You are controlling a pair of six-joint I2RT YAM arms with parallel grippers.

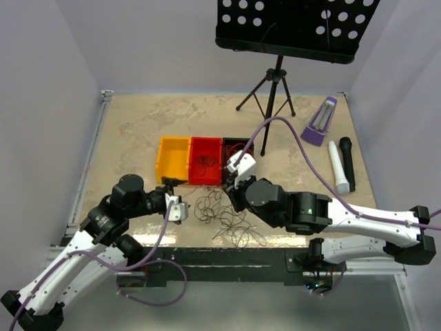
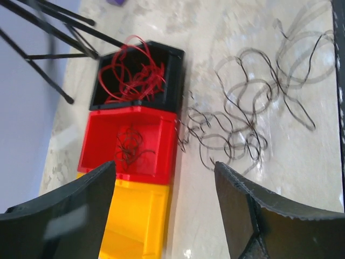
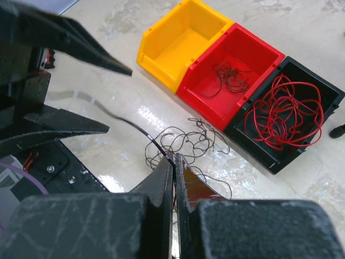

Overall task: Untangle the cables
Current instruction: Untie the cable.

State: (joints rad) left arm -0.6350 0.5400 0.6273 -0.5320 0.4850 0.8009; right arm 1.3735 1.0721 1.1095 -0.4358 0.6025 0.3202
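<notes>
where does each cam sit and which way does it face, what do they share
Top external: fixed above and behind the bases, looking down over the table toward the music stand; left arm and right arm show.
Left wrist: on the left hand, facing past its open fingers to the three bins and dark cables.
Right wrist: on the right hand, shut on a dark cable, facing the bins and the left hand.
Shared: both wrist views show red cables in the black bin.

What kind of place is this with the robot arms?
Probably a robot lab test booth: plain walls around a table, two robot arms bolted at its edge, and sorting bins beside tangled cables.
</notes>
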